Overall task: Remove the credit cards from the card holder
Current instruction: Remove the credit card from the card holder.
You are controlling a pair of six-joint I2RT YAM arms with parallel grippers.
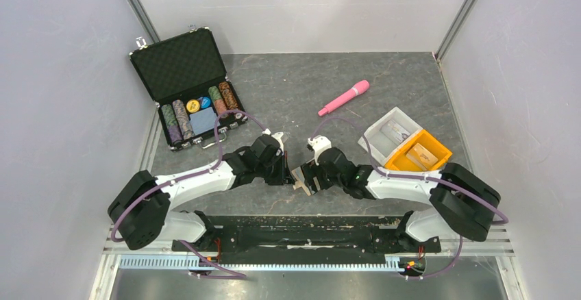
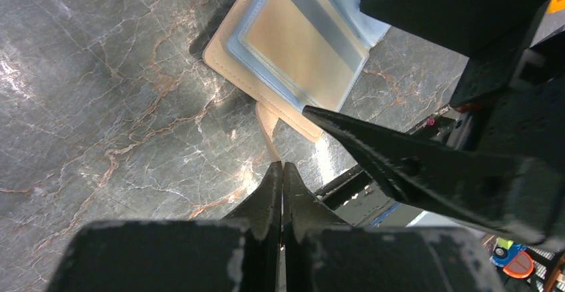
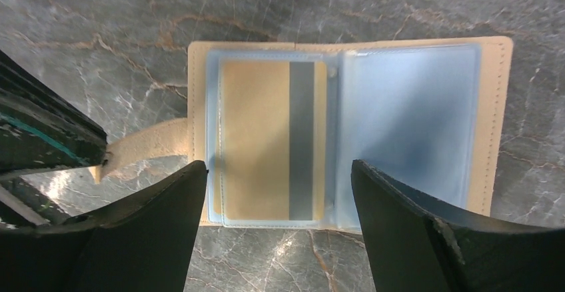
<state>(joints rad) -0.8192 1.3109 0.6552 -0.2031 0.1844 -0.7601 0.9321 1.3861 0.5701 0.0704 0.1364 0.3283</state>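
The card holder (image 3: 496, 105) lies open on the dark marble table, tan rim around pale blue clear sleeves. A gold-tan credit card (image 3: 256, 139) with a grey stripe sits in its left sleeve; the right sleeve shows only blue. My right gripper (image 3: 278, 165) is open and hovers over the holder, one finger on each side of the card. My left gripper (image 2: 282, 167) is shut on the holder's snap tab (image 2: 266, 122), beside the holder (image 2: 226, 59) and card (image 2: 300, 45). In the top view both grippers (image 1: 288, 170) (image 1: 310, 175) meet at the holder (image 1: 299, 175).
An open black poker-chip case (image 1: 188, 88) stands at the back left. A pink pen-like object (image 1: 344, 98) lies at the back middle. A clear tray (image 1: 392, 132) and an orange tray (image 1: 438, 151) holding a flat tan thing sit to the right.
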